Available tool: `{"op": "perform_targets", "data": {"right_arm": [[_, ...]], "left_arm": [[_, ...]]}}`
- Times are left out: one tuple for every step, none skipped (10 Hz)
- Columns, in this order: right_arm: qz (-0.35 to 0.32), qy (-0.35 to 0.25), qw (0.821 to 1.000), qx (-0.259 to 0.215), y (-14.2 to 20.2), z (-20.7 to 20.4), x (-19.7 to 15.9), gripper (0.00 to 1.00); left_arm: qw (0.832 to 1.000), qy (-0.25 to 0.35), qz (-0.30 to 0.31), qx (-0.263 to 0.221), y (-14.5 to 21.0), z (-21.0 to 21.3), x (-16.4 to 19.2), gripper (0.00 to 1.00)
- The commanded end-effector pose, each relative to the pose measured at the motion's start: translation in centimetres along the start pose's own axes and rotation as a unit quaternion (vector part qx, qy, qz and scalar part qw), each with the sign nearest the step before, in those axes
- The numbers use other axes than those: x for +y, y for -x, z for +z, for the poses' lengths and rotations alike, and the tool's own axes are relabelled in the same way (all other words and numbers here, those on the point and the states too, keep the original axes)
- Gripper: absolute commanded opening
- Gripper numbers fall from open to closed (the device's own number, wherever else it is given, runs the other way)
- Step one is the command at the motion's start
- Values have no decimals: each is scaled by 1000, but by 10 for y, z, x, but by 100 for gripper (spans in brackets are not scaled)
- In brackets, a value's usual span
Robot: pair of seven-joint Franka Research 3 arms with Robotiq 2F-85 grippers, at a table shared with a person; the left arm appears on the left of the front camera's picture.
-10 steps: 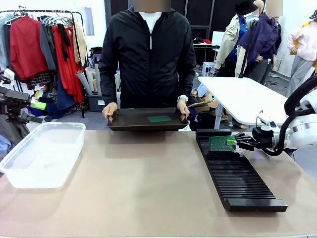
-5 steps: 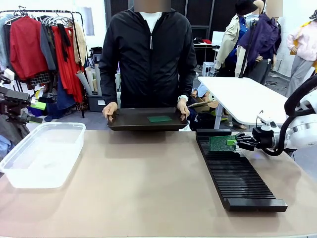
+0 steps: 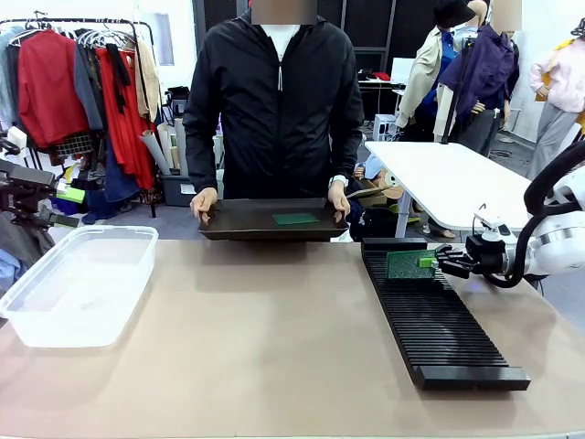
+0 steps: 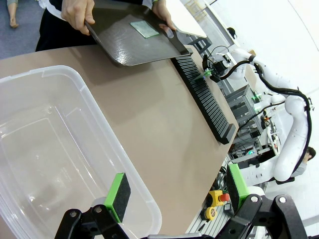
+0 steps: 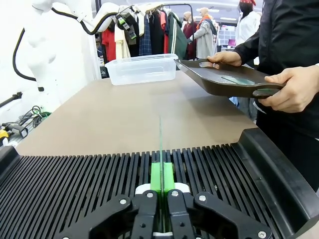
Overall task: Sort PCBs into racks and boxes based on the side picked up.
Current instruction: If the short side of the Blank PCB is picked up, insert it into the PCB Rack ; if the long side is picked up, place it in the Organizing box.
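Bright, even light — wrist views edge-warped, sharp.

White arm (image 3: pixel 559 243), black cable (image 3: pixel 528 219); black right hand (image 5: pixel 162 173), green pads (image 5: pixel 155 177), probably screwed.

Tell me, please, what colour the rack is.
The rack is black; front view shows it best.

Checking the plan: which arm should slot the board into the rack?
Right: right hand grips the PCB upright at the rack; left hand hangs open over the box.
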State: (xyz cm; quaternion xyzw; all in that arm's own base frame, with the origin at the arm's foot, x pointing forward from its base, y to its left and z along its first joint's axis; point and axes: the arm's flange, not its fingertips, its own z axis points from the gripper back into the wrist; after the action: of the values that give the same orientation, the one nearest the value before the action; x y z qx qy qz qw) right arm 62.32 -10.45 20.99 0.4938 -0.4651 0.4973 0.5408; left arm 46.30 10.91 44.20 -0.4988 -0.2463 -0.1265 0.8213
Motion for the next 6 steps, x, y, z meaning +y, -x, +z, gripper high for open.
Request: {"op": "perform_targets", "data": {"right_arm": [[13,-3,1000,8,4,2,-6,0],[16,-6,1000,11,5,2,-7,0],[20,-7,1000,12,5,4,-8,0],[22,-8,1000,13,5,5,-9,0],[26,-5,1000,11,4,5,-10,0],[26,-2,1000,6,3,5,-10,0]], "left_arm": [[1000,0,2,0,-1,1,-2,100],[1000,0,2,0,-1,1,-2,100],[1000,0,2,0,-1,1,-2,100],[1000,0,2,0,-1,1,-2,100],[1000,0,2,0,-1,1,-2,100],[1000,0,2,0,-1,1,-2,100]]}}
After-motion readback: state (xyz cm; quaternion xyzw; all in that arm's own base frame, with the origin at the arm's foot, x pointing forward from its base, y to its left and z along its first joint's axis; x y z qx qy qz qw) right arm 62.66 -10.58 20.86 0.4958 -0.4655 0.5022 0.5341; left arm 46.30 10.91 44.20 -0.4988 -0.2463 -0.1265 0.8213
